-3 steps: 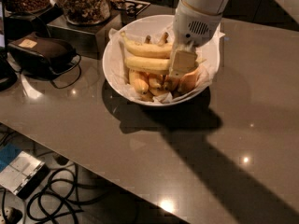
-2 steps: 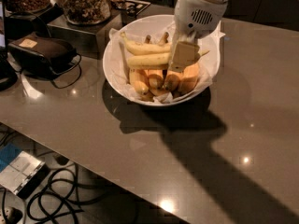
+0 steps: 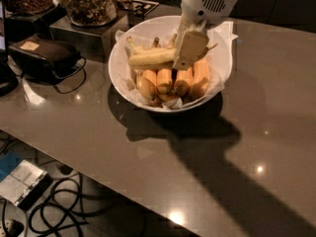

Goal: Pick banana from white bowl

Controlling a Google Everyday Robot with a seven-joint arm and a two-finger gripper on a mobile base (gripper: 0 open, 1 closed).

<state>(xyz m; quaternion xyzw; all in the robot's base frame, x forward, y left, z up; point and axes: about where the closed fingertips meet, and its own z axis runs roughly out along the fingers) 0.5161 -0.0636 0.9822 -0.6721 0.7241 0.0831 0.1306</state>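
The white bowl (image 3: 116, 81) stands on the grey table, lined with white paper. My gripper (image 3: 190, 51) hangs over the bowl's middle, shut on the long, pale-yellow banana (image 3: 149, 59). The banana lies level just above the other fruit, and its stem sticks out to the right of the near finger (image 3: 191, 45). Several short orange-yellow bananas (image 3: 173, 81) lie side by side below it. A second long, more curved banana (image 3: 142, 48) lies behind it in the bowl.
Glass jars of dark snacks (image 3: 89, 3) stand on a stand behind and left of the bowl. A black pouch (image 3: 42, 55) with a cord lies at the left. Cables (image 3: 74, 209) lie on the floor past the table's front edge.
The gripper has moved up and slightly back with the long banana in it. The short orange-yellow bananas beneath now show more fully.
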